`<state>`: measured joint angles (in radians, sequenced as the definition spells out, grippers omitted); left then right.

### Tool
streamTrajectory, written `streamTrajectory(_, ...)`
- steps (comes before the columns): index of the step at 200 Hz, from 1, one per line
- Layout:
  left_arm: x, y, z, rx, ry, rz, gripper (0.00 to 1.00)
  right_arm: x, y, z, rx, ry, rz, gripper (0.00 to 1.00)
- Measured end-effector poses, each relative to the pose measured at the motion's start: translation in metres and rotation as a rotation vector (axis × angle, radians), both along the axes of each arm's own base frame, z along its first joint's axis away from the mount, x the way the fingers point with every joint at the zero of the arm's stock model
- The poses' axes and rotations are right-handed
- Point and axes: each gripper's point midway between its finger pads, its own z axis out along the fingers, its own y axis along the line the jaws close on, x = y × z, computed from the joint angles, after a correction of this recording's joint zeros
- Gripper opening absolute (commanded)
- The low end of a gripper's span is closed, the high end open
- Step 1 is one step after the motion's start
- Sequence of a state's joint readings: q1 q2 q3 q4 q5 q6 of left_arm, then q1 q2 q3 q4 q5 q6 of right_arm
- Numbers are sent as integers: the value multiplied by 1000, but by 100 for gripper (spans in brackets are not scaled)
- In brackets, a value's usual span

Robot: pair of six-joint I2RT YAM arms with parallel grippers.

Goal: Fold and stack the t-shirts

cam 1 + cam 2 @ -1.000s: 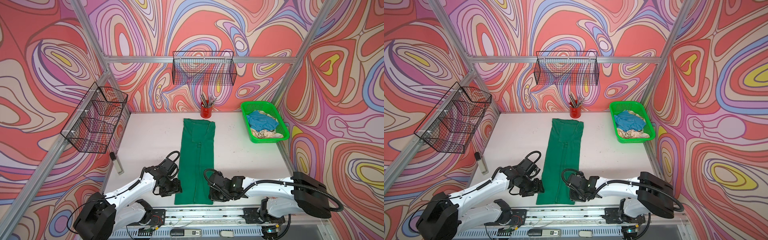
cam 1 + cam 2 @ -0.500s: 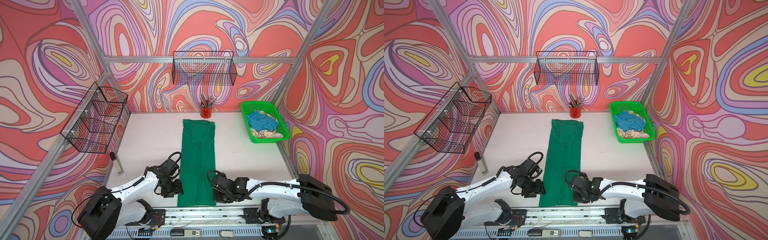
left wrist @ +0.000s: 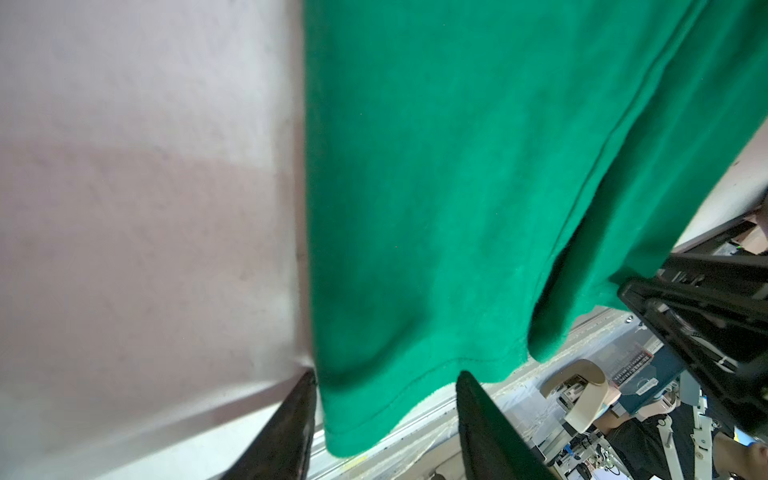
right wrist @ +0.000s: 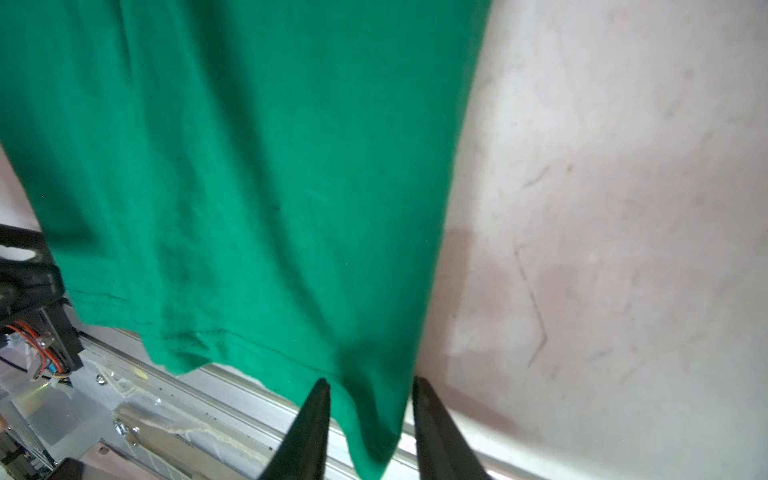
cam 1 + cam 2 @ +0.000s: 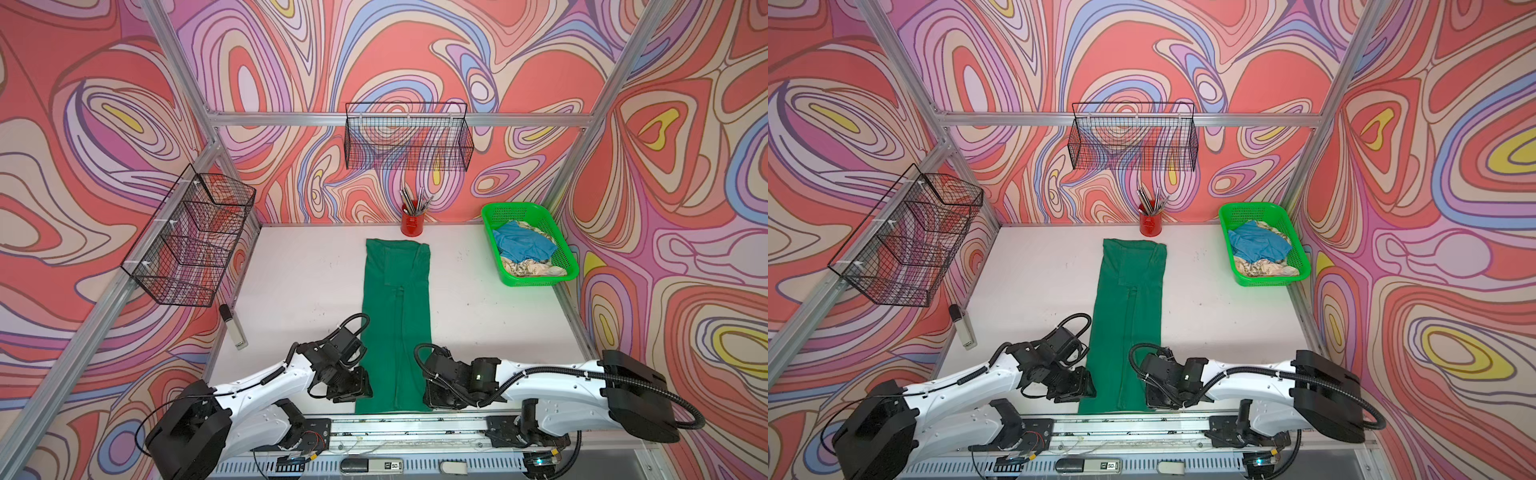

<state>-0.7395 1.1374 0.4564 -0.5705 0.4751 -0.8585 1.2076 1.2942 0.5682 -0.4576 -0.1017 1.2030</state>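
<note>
The dark green cloth t-shirt (image 5: pixel 397 324), one counted, is laid as a narrow strip with its collar end rearward. The jaws of the left gripper (image 3: pixel 384 376) and right gripper (image 4: pixel 370 384) are spread astride its hem.

A robot lab cell: aluminium framing (image 5: pixel 291 119) across the upper centre, swirl-printed wall panels (image 5: pixel 83 124) around, arm-mounting rail (image 5: pixel 407 426) along the bottom edge

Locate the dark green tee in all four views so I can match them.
In a top view: dark green tee, long strip down the middle.
In a top view: same strip, middle.
Left wrist: close-up, hem end.
Right wrist: close-up, hem end.
Shared landmark: front rail just past the hem.
</note>
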Motion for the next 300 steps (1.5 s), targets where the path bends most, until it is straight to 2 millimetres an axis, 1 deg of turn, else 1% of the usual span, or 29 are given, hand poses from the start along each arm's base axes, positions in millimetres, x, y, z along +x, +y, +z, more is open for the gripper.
streamTrajectory(7, 0, -2, -1, 0, 6, -4, 48, -1, 0, -1, -2, 2, 1, 23)
streamTrajectory(17, -1, -4, -2, 0, 14, -9, 40, -3, 0, -1, -5, 3, 6, 17)
streamTrajectory(26, -1, -6, -3, -2, 21, -13, 32, -4, -1, -2, -7, 5, 1, 14)
streamTrajectory(35, -2, -7, -4, -3, 24, -15, 22, -5, -3, -3, -12, 6, 3, 9)
streamTrajectory(44, -2, -6, -5, 0, 25, -14, 14, -5, -5, -4, -15, 5, -2, 5)
streamTrajectory(64, -3, -3, -8, 15, 21, -12, 0, -6, -9, -2, -7, 1, -9, 1)
streamTrajectory(95, -2, 0, -9, 21, 4, -9, 0, -6, -13, 1, 6, -9, -15, 0)
streamTrajectory(123, 0, 4, -8, 38, -17, -4, 0, -7, -17, 0, 7, -12, -19, 0)
streamTrajectory(170, 3, 9, -6, 83, -30, -1, 0, -4, -13, 2, 11, -21, -15, 0)
streamTrajectory(187, 8, 8, 3, 94, -41, 1, 0, 0, -10, 10, 9, -37, -17, 0)
streamTrajectory(214, 26, -3, 29, 69, -109, 12, 0, 11, -3, 34, 18, -82, -31, 0)
streamTrajectory(234, 37, -10, 47, 57, -146, 17, 0, 26, -3, 52, 27, -113, -57, 0)
streamTrajectory(267, 62, -22, 78, 61, -218, 8, 0, 72, -18, 76, 24, -164, -145, 0)
streamTrajectory(280, 78, -29, 90, 56, -249, 12, 0, 91, -23, 84, 20, -183, -168, 0)
streamTrajectory(300, 107, -35, 102, 54, -279, 33, 0, 118, -26, 91, 8, -202, -177, 0)
